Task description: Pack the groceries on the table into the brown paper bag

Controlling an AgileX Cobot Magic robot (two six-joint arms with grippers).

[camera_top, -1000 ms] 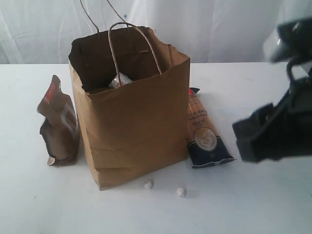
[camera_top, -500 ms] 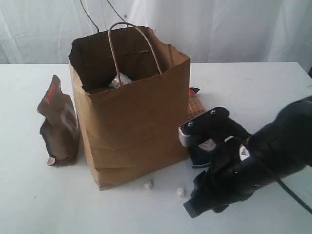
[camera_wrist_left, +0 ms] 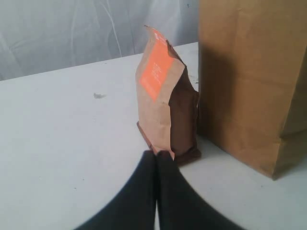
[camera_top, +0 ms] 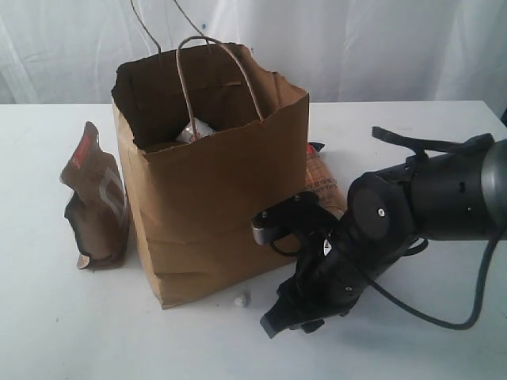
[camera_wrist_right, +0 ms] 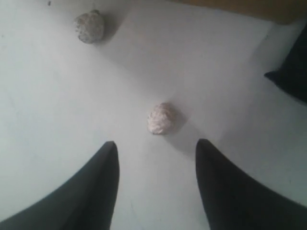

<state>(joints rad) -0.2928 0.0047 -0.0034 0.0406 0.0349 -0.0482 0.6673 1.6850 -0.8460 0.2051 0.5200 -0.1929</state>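
Observation:
The brown paper bag [camera_top: 214,182] stands upright and open in the middle of the white table [camera_top: 63,332]. Something pale [camera_top: 195,131] shows inside it. The dark-brown pouch [camera_top: 95,202] stands left of the bag. The orange-navy packet [camera_top: 320,180] lies on the bag's right, partly behind my right arm. My right gripper [camera_top: 277,319] is low over the table in front of the bag, open [camera_wrist_right: 156,143], with a small crumpled white ball [camera_wrist_right: 162,118] just beyond its fingertips. My left gripper [camera_wrist_left: 157,154] is shut and empty, its tips well short of the pouch [camera_wrist_left: 163,105] and above the table.
A second white ball [camera_top: 242,300] [camera_wrist_right: 89,27] lies by the bag's front corner. The bag's wall [camera_wrist_left: 252,81] rises right beside the pouch. A corner of the navy packet [camera_wrist_right: 292,72] lies near the right gripper. White curtains hang behind the table.
My right arm has swung in from the right edge and come down to the table in front of the bag, now covering one white ball in the exterior view. Bag, pouch and packet have not moved.

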